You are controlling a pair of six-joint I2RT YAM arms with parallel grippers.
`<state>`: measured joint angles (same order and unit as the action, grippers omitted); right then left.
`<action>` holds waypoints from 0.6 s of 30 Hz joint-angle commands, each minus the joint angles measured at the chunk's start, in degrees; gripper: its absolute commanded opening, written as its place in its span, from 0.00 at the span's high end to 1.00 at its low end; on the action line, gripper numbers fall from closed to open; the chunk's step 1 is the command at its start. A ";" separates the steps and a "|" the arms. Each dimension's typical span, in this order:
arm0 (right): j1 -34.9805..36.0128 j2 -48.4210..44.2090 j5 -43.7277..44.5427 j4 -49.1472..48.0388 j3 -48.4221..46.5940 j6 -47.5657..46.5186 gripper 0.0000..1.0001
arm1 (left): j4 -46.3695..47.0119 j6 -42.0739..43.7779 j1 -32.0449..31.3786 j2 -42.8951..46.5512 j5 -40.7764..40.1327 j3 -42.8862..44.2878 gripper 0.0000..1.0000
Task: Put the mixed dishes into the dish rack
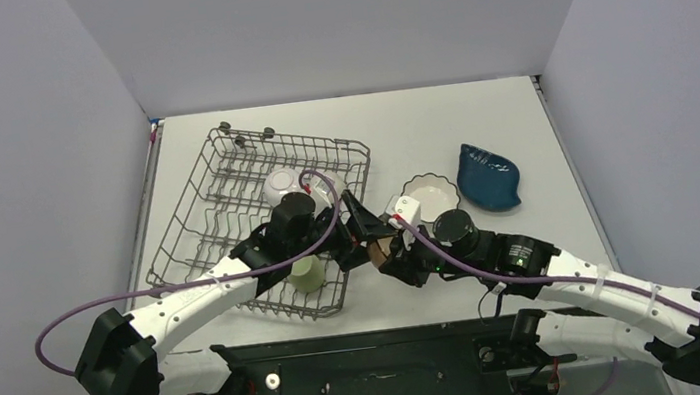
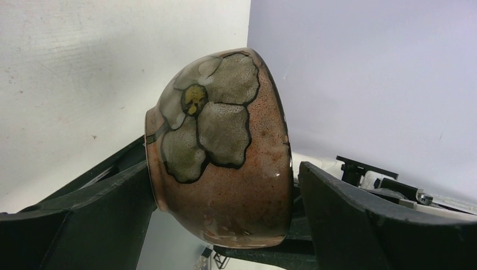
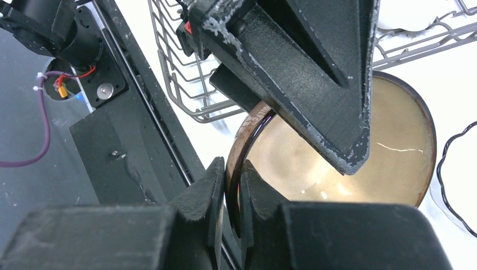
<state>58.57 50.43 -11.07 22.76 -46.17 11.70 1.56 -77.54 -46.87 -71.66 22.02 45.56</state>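
Here: right tool (image 3: 232, 180) pinches brown bowl (image 3: 326, 169) rim; left tool (image 2: 225, 169) spread wide, straddling same bowl.

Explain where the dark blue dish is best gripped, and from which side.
Pinch the rim of the dark blue dish from above, one finger inside, one outside. It lies open side up, and its right edge, away from the white scalloped bowl, looks free.
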 commanded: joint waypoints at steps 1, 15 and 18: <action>1.16 0.18 2.17 -6.54 -4.57 -3.40 1.00 | 1.43 0.83 -0.04 1.80 1.85 1.06 0.10; 2.41 1.69 3.57 -6.62 -5.28 -4.42 1.00 | 3.91 3.80 0.10 4.32 -0.02 -0.29 0.36; 2.43 2.23 3.42 -6.42 -5.82 -3.97 1.00 | 4.82 4.97 0.09 5.22 -0.24 -0.96 0.51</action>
<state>60.60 52.42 -8.82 23.16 -47.86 8.54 0.34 -74.67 -46.70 -69.54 20.88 44.62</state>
